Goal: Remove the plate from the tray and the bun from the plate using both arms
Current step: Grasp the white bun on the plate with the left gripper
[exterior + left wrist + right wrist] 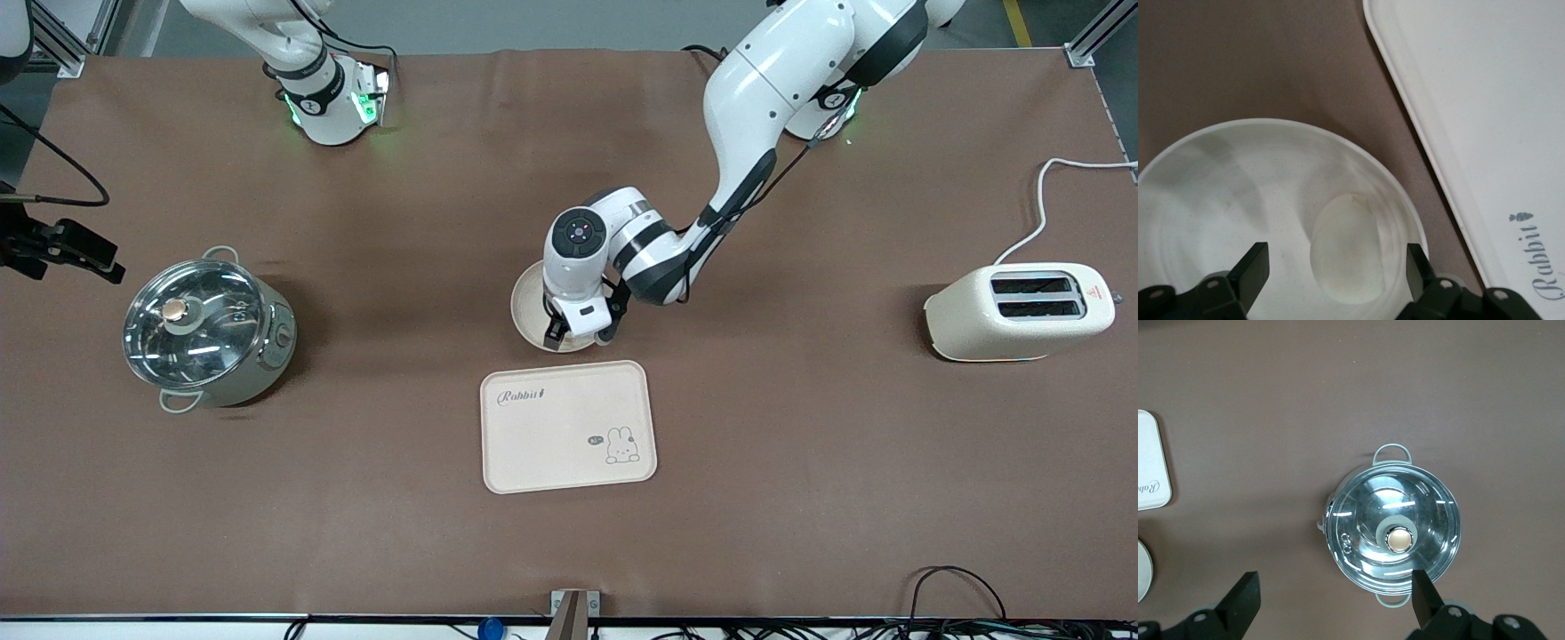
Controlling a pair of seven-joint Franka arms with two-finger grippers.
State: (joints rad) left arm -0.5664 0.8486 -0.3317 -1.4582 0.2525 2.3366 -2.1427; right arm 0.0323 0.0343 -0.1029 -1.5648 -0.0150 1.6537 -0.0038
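On the plate [1218, 173] the bun [1346, 250], left gripper [1337, 263] spread wide around it, right gripper [1335, 597] open above lidded pot [1395, 530]

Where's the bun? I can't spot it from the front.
The bun lies in the plate, mid-table, just farther from the front camera than the tray; the open left gripper straddles it.

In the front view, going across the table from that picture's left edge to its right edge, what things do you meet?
Lidded pot → plate, with the left hand open over it → toaster. The rabbit tray overlaps the plate's span, so it is left out.
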